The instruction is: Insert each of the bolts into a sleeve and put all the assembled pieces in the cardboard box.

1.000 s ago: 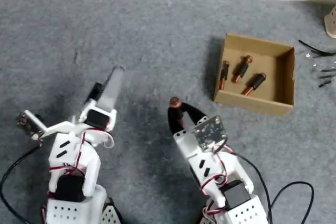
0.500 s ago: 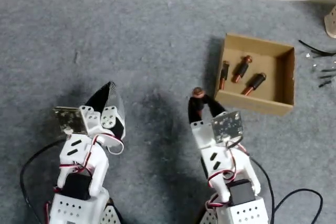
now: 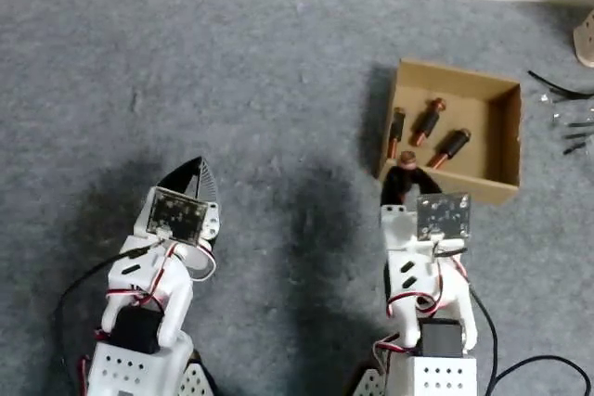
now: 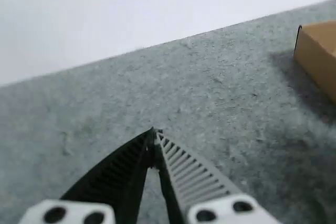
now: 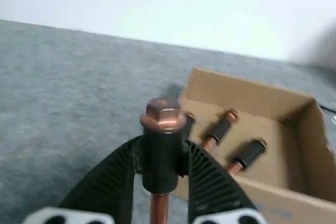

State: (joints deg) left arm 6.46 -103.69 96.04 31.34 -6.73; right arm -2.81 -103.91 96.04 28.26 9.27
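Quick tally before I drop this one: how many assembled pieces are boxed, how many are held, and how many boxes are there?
Assembled pieces in the cardboard box: 3
Assembled piece gripped in the right hand: 1
Cardboard box: 1
Total: 5 things (4 pieces, 1 box)

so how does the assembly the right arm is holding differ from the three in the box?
The held assembly stands upright, head up, clamped in the right gripper; the boxed assemblies lie flat, loose. The held assembly is at the cardboard box near wall, not inside; the boxed assemblies rest on its floor. Shared: black sleeve, copper bolt.
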